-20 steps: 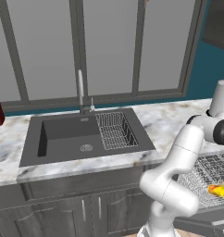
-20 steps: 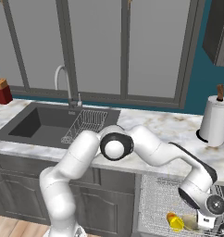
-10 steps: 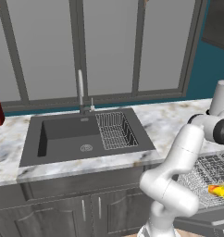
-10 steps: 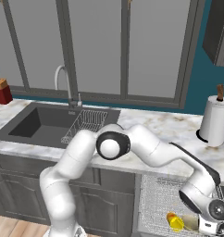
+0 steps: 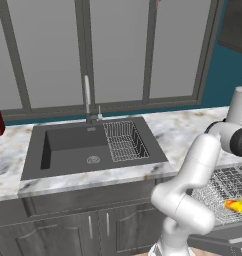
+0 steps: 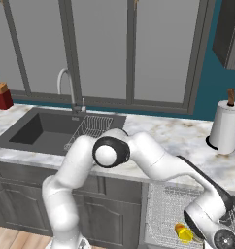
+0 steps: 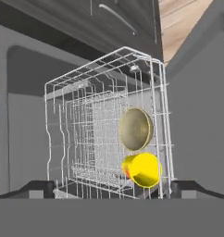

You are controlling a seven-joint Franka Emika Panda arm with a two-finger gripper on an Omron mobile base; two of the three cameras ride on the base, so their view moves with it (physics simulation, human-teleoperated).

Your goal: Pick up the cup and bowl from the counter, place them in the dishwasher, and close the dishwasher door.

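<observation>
The yellow cup point(image 7: 142, 169) and the brass-coloured bowl point(image 7: 134, 128) both rest in the pulled-out wire rack point(image 7: 86, 139) of the dishwasher. They sit side by side, and the cup point(image 5: 236, 205) point(image 6: 183, 232) lies on its side. My gripper point(image 7: 115, 189) is open, its dark fingertips point(image 7: 40, 187) spread wide, a short way back from the rack with nothing between them. The wrist point(image 6: 221, 238) hangs low over the rack point(image 6: 163, 206). The dishwasher door point(image 5: 220, 243) lies open below the rack. The marbled counter point(image 5: 183, 130) runs above.
A dark sink point(image 5: 73, 147) with a tap point(image 5: 87, 97) and a small wire basket point(image 5: 124, 141) is set in the counter. A paper towel roll point(image 6: 225, 127) stands at the right, a red block point(image 6: 0, 95) far left. Dark cabinet doors point(image 5: 88, 225) sit below.
The arm has shifted slightly, with the wrist sinking a little toward the lower right in the right base view. Cup and rack stay where they were, and the gripper stays open.
</observation>
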